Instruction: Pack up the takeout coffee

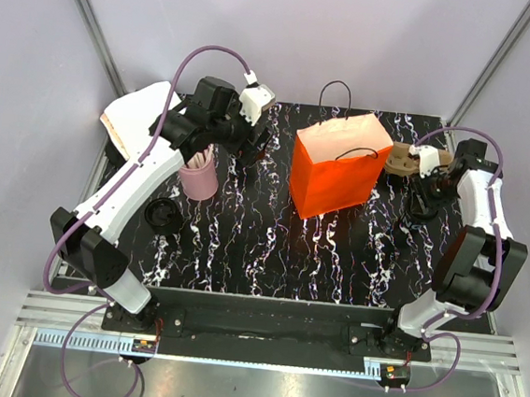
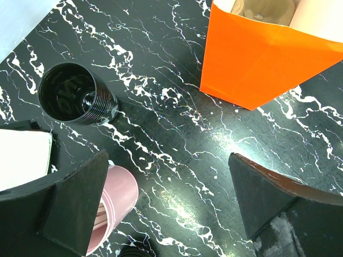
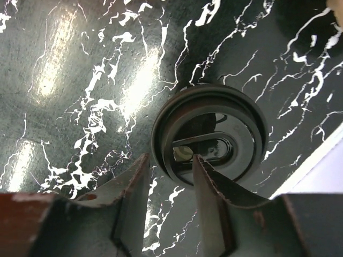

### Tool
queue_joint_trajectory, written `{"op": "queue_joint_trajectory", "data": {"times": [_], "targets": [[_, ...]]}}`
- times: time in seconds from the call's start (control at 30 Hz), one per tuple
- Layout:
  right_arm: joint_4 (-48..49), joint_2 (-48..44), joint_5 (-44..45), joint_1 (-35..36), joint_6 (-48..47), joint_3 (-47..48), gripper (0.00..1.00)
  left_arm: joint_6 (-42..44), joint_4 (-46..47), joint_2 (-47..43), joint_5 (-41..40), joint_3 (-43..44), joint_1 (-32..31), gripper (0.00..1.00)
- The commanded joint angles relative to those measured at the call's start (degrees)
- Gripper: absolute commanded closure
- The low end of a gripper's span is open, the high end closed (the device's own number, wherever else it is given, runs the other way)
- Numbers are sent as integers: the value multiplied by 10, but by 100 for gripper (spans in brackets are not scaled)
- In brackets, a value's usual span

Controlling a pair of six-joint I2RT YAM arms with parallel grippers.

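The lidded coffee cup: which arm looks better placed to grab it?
Right. The right gripper is directly over the lidded cup, its jaws straddling the lid's rim. The left gripper hangs open beside the orange bag, near the pink cup.

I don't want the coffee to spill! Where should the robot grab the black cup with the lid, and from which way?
Probably from straight above, since the takeout coffee stands upright with its round lid facing up. The right tool could straddle the lid's raised rim, one finger outside and one inside, gently, since a lid may pop off.
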Motion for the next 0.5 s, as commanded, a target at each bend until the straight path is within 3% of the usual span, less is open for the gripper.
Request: {"op": "queue_joint_trajectory", "data": {"times": [0.0, 0.47], "targets": [[-17, 4, -20, -2, -24, 26, 57, -6, 26, -8, 13, 2, -1, 1], [-35, 16, 5, -2, -32, 32, 70, -8, 19, 5, 19, 10, -2, 1]]}}
